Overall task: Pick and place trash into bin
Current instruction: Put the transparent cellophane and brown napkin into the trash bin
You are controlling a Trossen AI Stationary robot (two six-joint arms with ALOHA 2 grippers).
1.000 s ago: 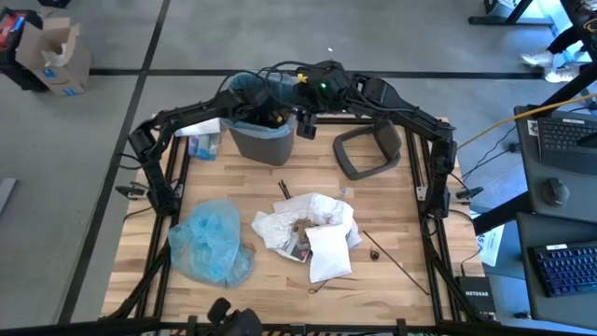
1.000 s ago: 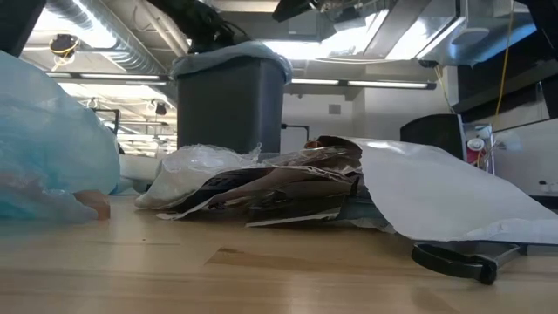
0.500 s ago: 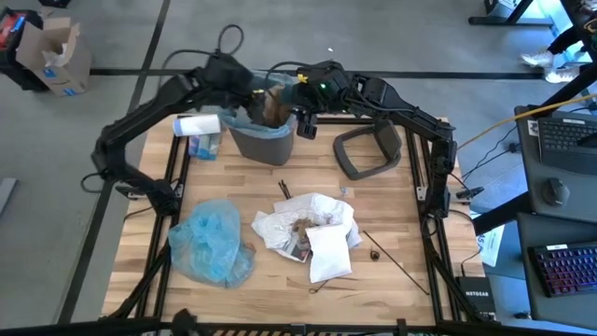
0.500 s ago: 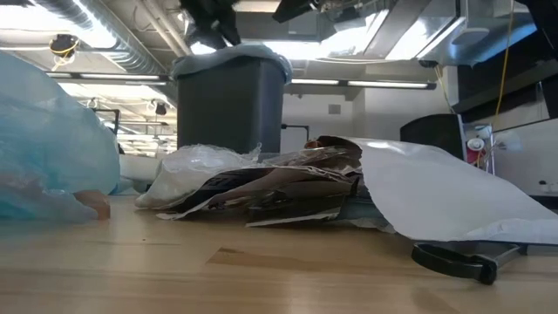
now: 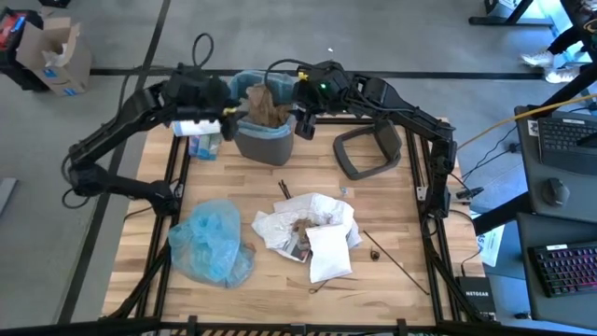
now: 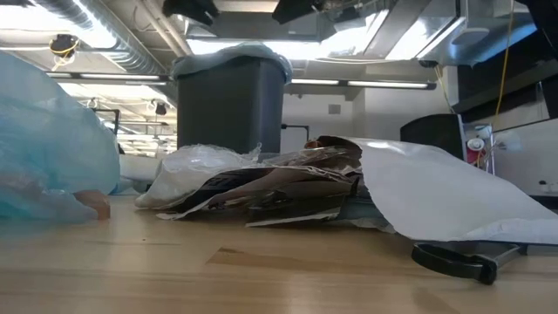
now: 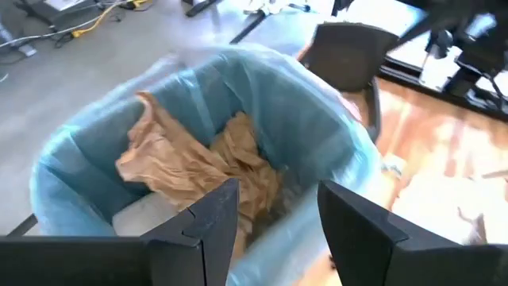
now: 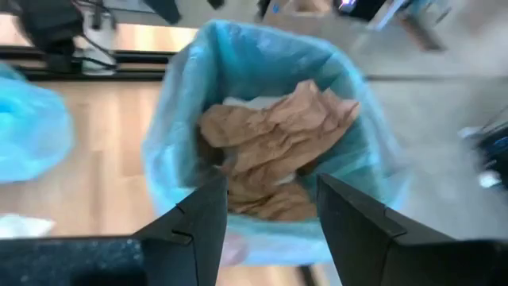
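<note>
Wooden worktop [image 5: 233, 187], grey floor around it. Left to right: blue bag [image 5: 210, 241] on the near left part; my left hand [image 5: 231, 109] hangs just left of the bin [image 5: 262, 140], fingers [image 7: 208, 216] spread, nothing between them. Bin stands at the far edge with its blue liner [image 7: 71, 151] over the rim and crumpled brown paper [image 7: 198, 159] inside. My right hand [image 5: 306, 119] is just right of the bin, fingers spread, empty. Grey lid [image 5: 367, 149] lies flat beside it. Remaining trash pile [image 5: 308, 233] sits mid-worktop; thin sticks [image 5: 392, 261] to its right.
</note>
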